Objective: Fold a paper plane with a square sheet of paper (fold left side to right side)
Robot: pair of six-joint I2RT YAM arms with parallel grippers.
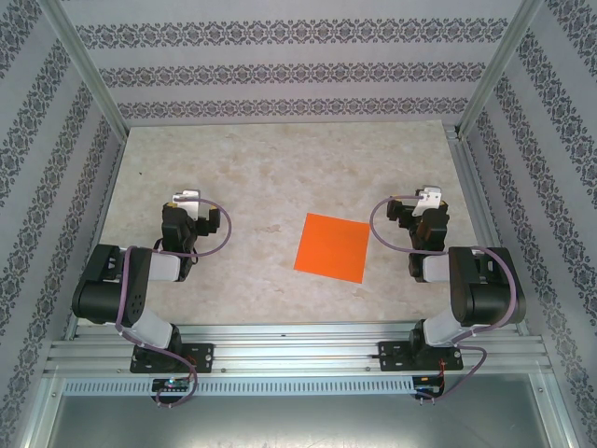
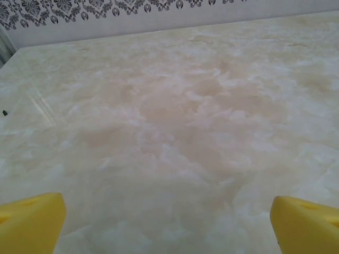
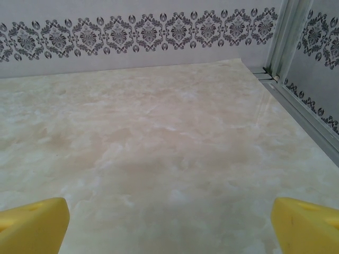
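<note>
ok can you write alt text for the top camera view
A flat, unfolded square sheet of orange paper lies on a marbled beige table. The left gripper and right gripper sit to either side, neither touching it; patterned walls surround the table.

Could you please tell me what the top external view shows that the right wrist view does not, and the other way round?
Top external view: the square sheet of paper lies flat and unfolded on the table between the left arm and the right arm, touched by neither. Right wrist view: the right gripper, its yellow fingers wide apart with nothing between them, looking across the table. Shared: the marbled table, the patterned back wall and the metal corner post.
</note>
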